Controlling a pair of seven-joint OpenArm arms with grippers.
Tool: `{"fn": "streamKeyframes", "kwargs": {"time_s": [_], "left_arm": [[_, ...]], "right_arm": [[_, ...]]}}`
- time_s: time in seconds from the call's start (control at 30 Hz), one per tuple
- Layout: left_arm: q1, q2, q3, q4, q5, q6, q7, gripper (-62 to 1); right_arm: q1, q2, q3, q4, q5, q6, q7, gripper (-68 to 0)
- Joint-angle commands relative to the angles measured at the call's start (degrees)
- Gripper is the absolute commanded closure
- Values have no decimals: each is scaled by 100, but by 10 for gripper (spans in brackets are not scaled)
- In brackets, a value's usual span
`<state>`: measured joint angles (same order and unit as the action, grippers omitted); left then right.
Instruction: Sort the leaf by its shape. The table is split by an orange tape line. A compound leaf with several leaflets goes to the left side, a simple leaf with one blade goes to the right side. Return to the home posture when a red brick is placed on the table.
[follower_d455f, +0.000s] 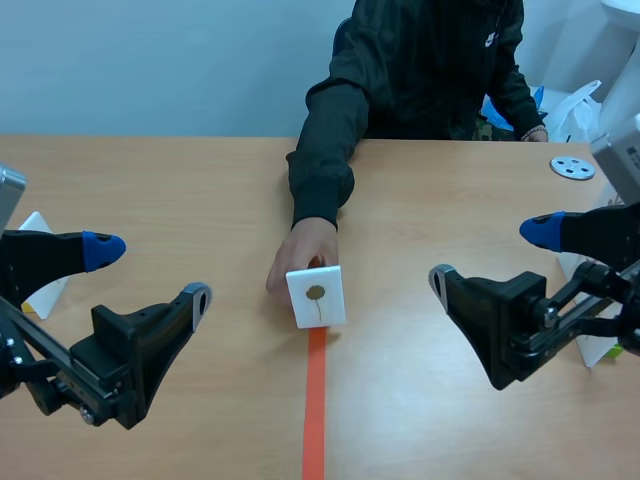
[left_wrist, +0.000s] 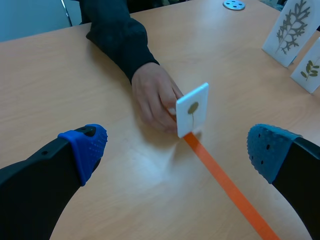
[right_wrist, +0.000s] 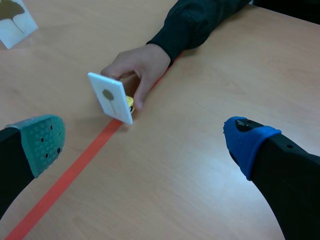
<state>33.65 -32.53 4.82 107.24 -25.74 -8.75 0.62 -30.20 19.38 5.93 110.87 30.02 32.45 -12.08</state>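
Leaf card (follower_d455f: 316, 296), white and printed with one round blade on a thin stalk, stands upright at the far end of the orange tape line (follower_d455f: 315, 410), and a person's hand (follower_d455f: 300, 255) grips it from behind, the dark sleeve (follower_d455f: 325, 150) running back beyond the line's end. Well to the left of the line a white card (follower_d455f: 40, 272) with a fan-shaped leaf stands behind the left gripper (follower_d455f: 150, 272), whose fingers are spread wide with nothing between them. That gripper hangs left of the line, apart from the leaf card. Right of the line the right gripper (follower_d455f: 490, 253) hangs likewise, its fingers wide apart and holding nothing. Farther right of the line two white cards (left_wrist: 290, 30) with many-leaflet sprigs stand side by side, and a grey disc (follower_d455f: 572, 167) lies beyond them.
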Motion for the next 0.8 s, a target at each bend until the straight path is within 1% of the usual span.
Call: {"fn": "streamKeyframes", "kwargs": {"time_s": [0.0,0.6,0.77], "left_arm": [[-4,13,-44,11,-33,2,-68,-602],[-4,13,-39,-2,-33,-4,96,-602],[-22,15,-39,-4,9,-256,236,-602]], "right_arm": [[83,15,90,2,61,13,101,-679],[83,15,90,2,61,13,101,-679],[83,15,90,2,61,13,101,-679]]}}
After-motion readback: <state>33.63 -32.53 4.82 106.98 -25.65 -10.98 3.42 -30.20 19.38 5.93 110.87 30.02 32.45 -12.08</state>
